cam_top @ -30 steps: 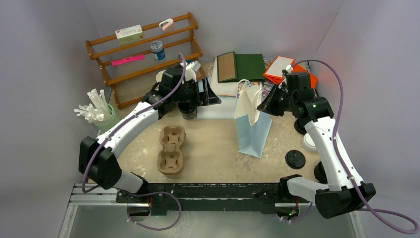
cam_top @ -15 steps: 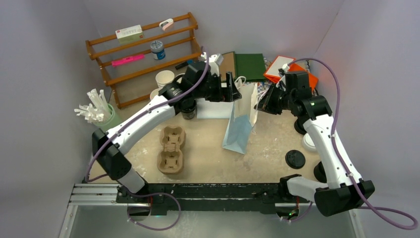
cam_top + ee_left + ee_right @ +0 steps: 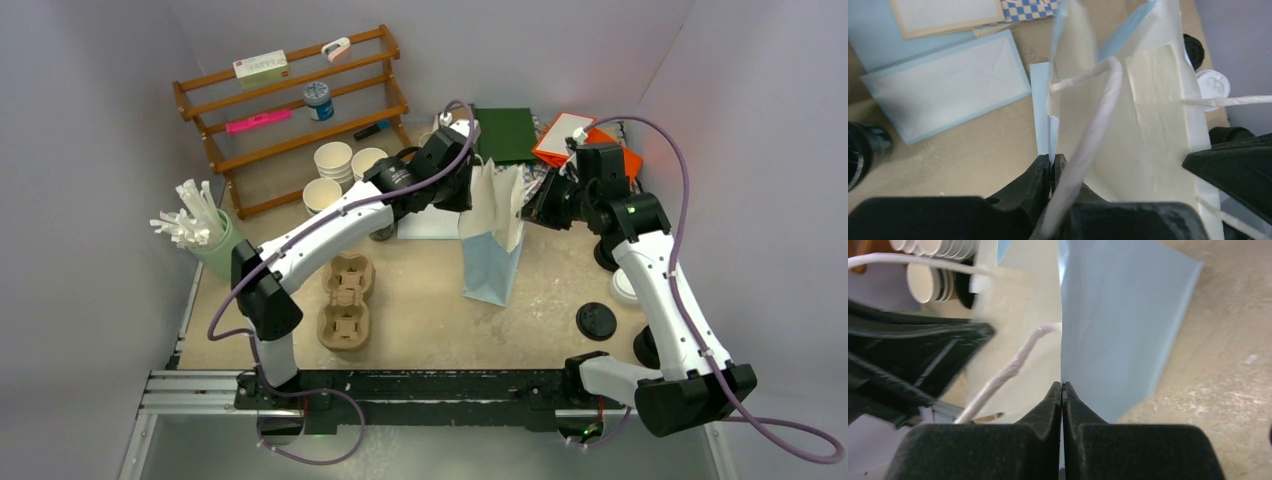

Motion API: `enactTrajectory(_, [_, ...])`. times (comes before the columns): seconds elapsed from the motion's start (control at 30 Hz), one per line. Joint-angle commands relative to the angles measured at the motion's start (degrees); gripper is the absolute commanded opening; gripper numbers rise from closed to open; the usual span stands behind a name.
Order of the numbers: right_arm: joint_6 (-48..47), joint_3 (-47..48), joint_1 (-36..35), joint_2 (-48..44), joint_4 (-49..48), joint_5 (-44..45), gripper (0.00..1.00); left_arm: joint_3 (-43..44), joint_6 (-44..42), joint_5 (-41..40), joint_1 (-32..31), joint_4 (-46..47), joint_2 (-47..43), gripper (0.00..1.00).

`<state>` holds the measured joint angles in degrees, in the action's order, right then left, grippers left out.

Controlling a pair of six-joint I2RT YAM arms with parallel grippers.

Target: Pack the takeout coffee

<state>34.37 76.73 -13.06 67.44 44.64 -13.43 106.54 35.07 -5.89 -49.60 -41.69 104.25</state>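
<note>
A sandy table [image 3: 430,315] carries a light blue paper bag [image 3: 492,265], which stands upright with its mouth stretched open between two robot arms. The left gripper [image 3: 1052,161] has its fingers pressed together on the bag's left rim. The right gripper [image 3: 1062,386] is pinched tight on the opposite rim, with blue paper running up from between its fingertips. A brown pulp cup carrier [image 3: 345,300] lies left of the left gripper and nearer the arm bases. A white lid lies on the table outside the bag. It is right of the right gripper and closer to the bases, partly hidden by the right arm.
</note>
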Motion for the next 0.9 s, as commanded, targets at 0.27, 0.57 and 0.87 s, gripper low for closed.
enactTrajectory(0.27, [-1.0, 4.2, 0.2, -0.9, 8.5, 18.5, 0.03, 15.1, -9.5, -12.0, -0.8, -12.3, 2.7, 0.0])
enactTrajectory(0.57, [-3.8, 11.0, 0.2, 1.5, 6.4, 7.1, 0.38, 11.2, -7.0, -5.6, -0.8, -6.8, 1.5, 0.0])
enactTrajectory(0.87, [-8.3, 25.5, -0.5, 5.1, 7.5, -1.7, 0.34, 11.7, -5.8, -5.4, -0.8, -7.2, 1.5, 0.0])
